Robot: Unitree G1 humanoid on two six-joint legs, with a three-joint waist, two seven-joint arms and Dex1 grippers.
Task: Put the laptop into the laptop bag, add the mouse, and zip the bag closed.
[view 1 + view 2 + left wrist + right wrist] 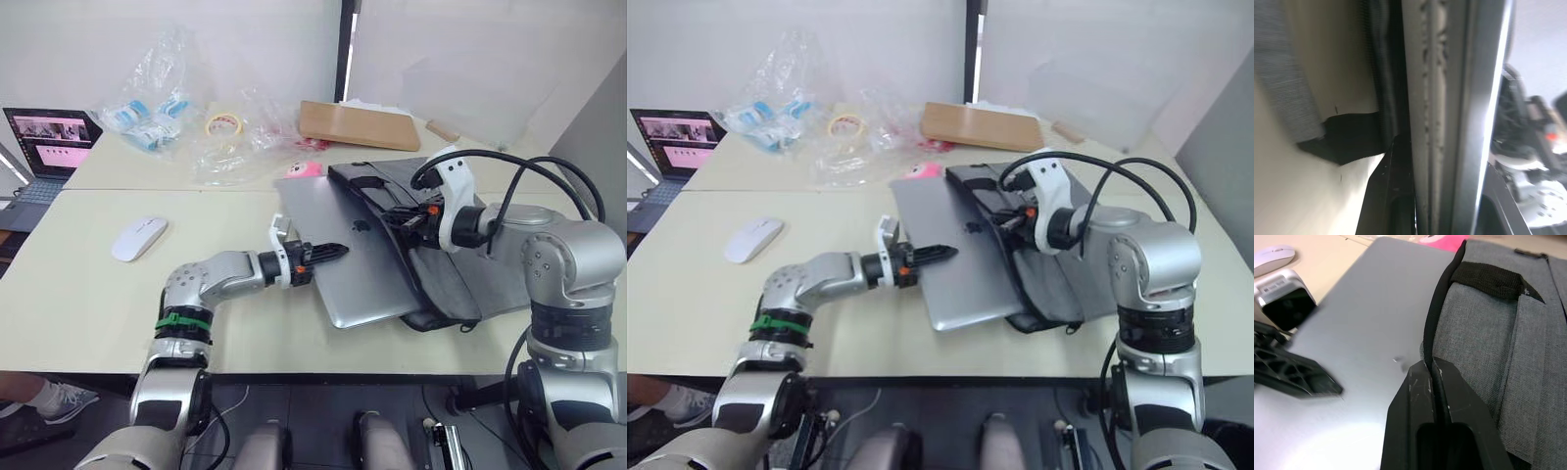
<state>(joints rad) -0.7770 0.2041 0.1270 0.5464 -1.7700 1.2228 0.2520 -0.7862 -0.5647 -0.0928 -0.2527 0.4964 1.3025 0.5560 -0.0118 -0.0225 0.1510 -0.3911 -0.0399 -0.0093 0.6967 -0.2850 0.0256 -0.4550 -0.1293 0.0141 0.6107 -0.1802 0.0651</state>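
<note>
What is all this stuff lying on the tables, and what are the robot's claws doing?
laptop: one, silver-grey, part way into the bag, near table.
laptop bag: one, grey with black edging, right of the laptop.
mouse: one, white, left on the near table.
small laptop: one, dark, pink screen lit, far left.
tape roll: one, yellowish, far table.
plastic bags: several, clear, far table.
pink thing: one, behind the laptop.
cardboard box: one, brown, flat, far table.
left claw: black, gripping the laptop's edge.
right claw: black, pinching the bag's black rim.
</note>
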